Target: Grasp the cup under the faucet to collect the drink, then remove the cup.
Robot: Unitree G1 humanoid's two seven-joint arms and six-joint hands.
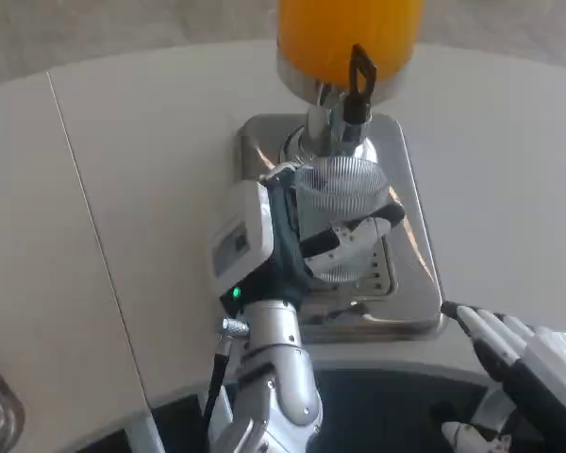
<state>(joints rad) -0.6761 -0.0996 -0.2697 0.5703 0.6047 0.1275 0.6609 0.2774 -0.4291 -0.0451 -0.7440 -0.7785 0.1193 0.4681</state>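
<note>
Bright, even light, slightly washed out on the white table [141,170], whole frame soft and a bit blurry. Glare patches on the chrome dispenser base [410,203] and the silver left forearm [283,377]; weak shadows only. Near edge goes dark, and the right hand [519,354] at near right is smeared.

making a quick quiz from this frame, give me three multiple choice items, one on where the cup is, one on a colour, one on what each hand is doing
1. Where is the cup?
A. under the faucet, over the metal tray
B. at the table's left edge
C. lying on the floor

2. What colour is the drink in the tank?
A. green
B. orange
C. clear

3. Which hand holds the cup?
A. right hand
B. both
C. left hand

Answers: 1 A, the cup is held below the spout above the tray. 2 B, the tank is orange. 3 C, left fingers wrap the cup; the right rests apart.
</note>
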